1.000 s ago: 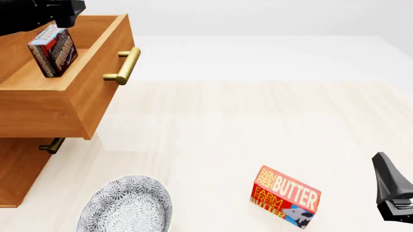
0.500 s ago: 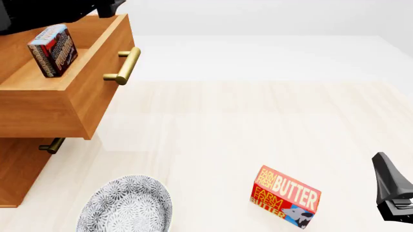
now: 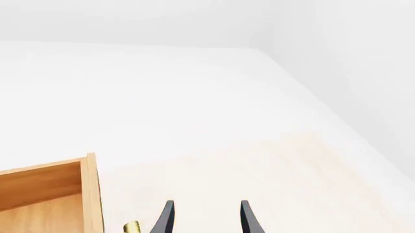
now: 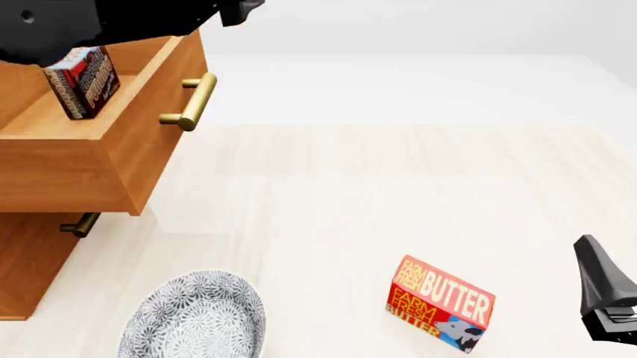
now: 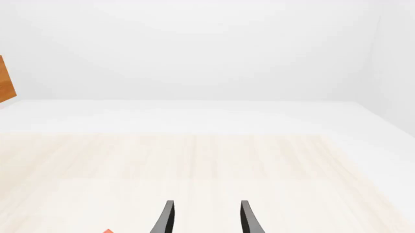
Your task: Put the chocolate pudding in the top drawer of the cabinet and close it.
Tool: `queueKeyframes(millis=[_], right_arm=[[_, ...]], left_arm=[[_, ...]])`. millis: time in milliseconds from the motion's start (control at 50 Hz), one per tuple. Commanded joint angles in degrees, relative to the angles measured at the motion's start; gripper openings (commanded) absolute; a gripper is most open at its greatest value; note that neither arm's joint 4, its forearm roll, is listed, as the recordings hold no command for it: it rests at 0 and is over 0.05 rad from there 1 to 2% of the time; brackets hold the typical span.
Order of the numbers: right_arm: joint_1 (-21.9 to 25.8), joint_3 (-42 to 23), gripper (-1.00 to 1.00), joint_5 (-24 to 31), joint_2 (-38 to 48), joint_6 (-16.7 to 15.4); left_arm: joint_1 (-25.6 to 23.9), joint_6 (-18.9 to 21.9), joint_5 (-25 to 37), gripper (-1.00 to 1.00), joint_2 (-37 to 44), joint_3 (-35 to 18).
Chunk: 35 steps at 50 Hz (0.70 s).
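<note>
Presently, front and wrist views:
Chocolate pudding: stands on edge, tilted, inside the top drawer, near its rear left part; nothing grips it.
Top drawer: pulled well out of the cabinet, its brass bar handle facing right in the front view; a corner of its wall shows in the left wrist view.
Lower drawer handle: seen under the open drawer's front, partly hidden.
Left gripper: fingers parted with bare table between them, grasping nothing; its arm crosses above the drawer's far edge.
Right gripper: fingers parted, empty; its body sits at the front view's lower right edge.
Butter box: red-orange, upright on the table, well apart from the cabinet, near the right gripper.
Patterned plate: on the table, below the cabinet in the front view.
</note>
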Motion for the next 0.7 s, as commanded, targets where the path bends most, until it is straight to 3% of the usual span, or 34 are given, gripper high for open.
queueKeyframes(millis=[20, 700], right_arm=[[0.0, 0.0, 1.0, 0.0, 0.0, 0.01], [0.01, 0.0, 1.0, 0.0, 0.0, -0.01]], left_arm=[[-3.52, -2.42, 0.73, 1.0, 4.19, -3.26], [-4.89, -8.66, -2.42, 1.0, 6.82, -0.27]])
